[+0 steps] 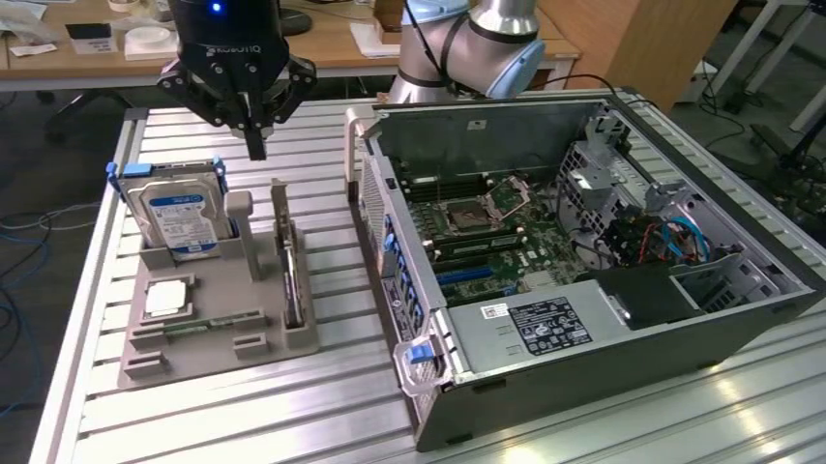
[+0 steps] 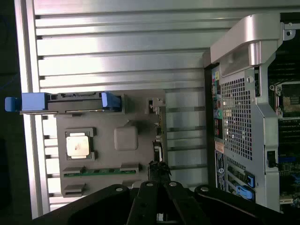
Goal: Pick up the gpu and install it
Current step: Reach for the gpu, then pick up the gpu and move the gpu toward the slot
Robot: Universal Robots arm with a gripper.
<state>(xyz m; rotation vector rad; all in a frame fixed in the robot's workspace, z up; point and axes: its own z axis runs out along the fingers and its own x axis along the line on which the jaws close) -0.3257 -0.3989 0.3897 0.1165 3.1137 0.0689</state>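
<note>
Overhead, one pincer; below, one gpu (edge-on, in tray)

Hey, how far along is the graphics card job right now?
Nothing looks done yet. The thin dark circuit card with a silvery bracket stands edge-on in the grey plastic tray, untouched. The black gripper hangs above the tray, shut on nothing. Left: grasping the card and seating it in the open grey computer case.
</note>
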